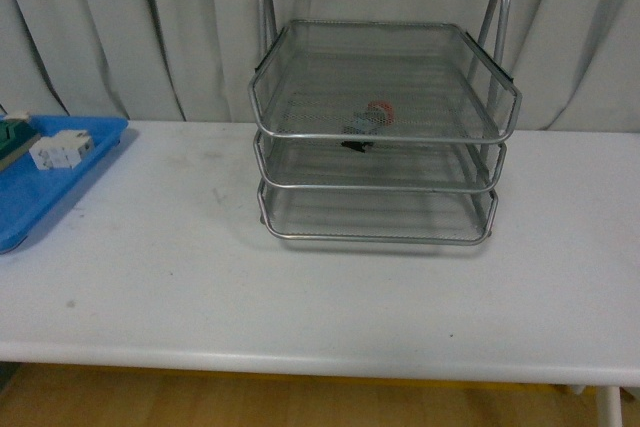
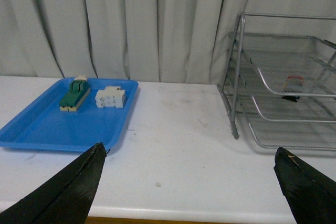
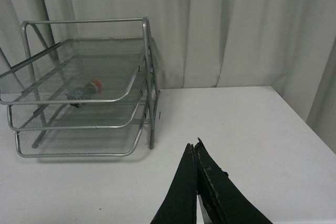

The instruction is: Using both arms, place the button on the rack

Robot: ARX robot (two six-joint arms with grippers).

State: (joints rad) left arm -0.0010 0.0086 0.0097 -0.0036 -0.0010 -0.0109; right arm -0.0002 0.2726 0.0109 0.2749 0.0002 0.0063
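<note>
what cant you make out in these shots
- Button: seen through the top mesh of the rack in every view; small and blurred, so its exact pose is unclear.
- Green switch block: cut off by the picture's edge in the front view.
- Both arms: outside the front view; the wrist views show only left fingers and right fingers.

The whole back of the scene was just a pale grey-white curtain (image 1: 150, 27) hanging in soft vertical folds, running the full width behind everything. In front of it sat a plain white table (image 1: 320, 287), matte top with a few faint scuffs and dark specks, its near edge rounded. Under that near edge you could see a strip of yellowish wooden floor (image 1: 200, 402), and a white table leg (image 1: 608, 405) poked down at the near right corner. Lighting was flat and even, kind of dim, with only soft shadows on the tabletop.
</note>
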